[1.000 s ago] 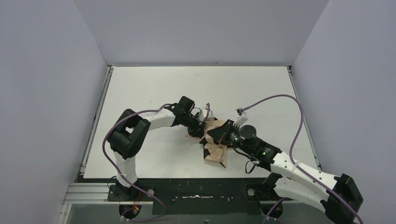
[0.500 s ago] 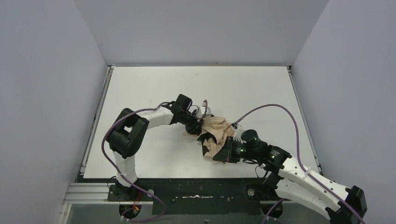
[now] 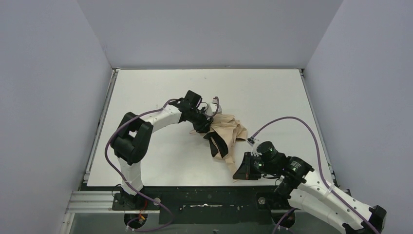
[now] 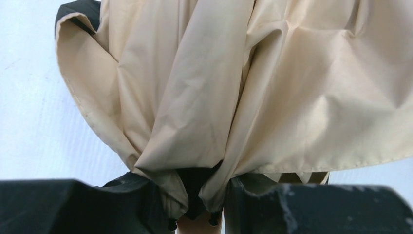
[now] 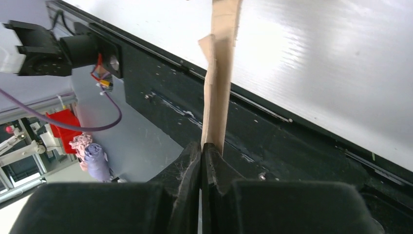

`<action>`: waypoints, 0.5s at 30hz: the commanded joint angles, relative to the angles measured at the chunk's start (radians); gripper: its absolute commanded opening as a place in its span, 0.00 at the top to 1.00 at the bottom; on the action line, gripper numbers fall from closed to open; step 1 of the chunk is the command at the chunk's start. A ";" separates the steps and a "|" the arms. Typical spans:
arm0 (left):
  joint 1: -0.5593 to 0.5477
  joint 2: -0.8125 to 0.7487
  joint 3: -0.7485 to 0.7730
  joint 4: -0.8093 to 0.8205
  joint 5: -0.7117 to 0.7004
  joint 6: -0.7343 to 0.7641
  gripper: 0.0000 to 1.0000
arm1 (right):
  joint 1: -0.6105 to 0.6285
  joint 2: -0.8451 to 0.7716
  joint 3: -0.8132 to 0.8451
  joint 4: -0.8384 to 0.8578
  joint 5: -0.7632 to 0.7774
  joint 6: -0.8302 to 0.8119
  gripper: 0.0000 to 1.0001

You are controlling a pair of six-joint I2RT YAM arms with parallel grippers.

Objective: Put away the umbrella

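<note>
White table (image 3: 146,92) with the umbrella (image 3: 228,131) crumpled near its centre, the left gripper (image 3: 208,127) clamped on the gathered canopy end and the right gripper (image 3: 242,170) pinched shut on a taut strip of its fabric by the near edge.

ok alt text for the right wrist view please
The right end effector is shut on a narrow tan strip of the umbrella, which runs taut upward across the black near edge of the table toward its white top.
</note>
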 commanded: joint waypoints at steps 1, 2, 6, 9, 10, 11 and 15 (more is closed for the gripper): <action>0.020 0.015 0.082 -0.016 -0.095 0.036 1.00 | 0.003 -0.027 -0.043 -0.055 -0.050 0.022 1.00; 0.021 0.021 0.093 -0.021 -0.104 0.040 1.00 | 0.003 -0.028 -0.051 -0.060 -0.045 0.022 1.00; 0.022 0.032 0.110 -0.012 -0.147 0.042 1.00 | 0.005 -0.023 -0.092 -0.050 -0.034 0.037 1.00; 0.023 0.030 0.113 0.001 -0.173 0.040 1.00 | 0.011 -0.026 -0.128 -0.041 -0.029 0.058 1.00; 0.023 0.029 0.113 0.007 -0.186 0.038 1.00 | 0.014 -0.027 -0.141 -0.039 -0.029 0.065 1.00; 0.023 0.029 0.112 0.015 -0.200 0.038 1.00 | 0.018 -0.026 -0.151 -0.038 -0.029 0.071 1.00; 0.023 0.035 0.113 0.039 -0.258 0.025 1.00 | 0.047 -0.023 -0.191 -0.028 -0.029 0.103 1.00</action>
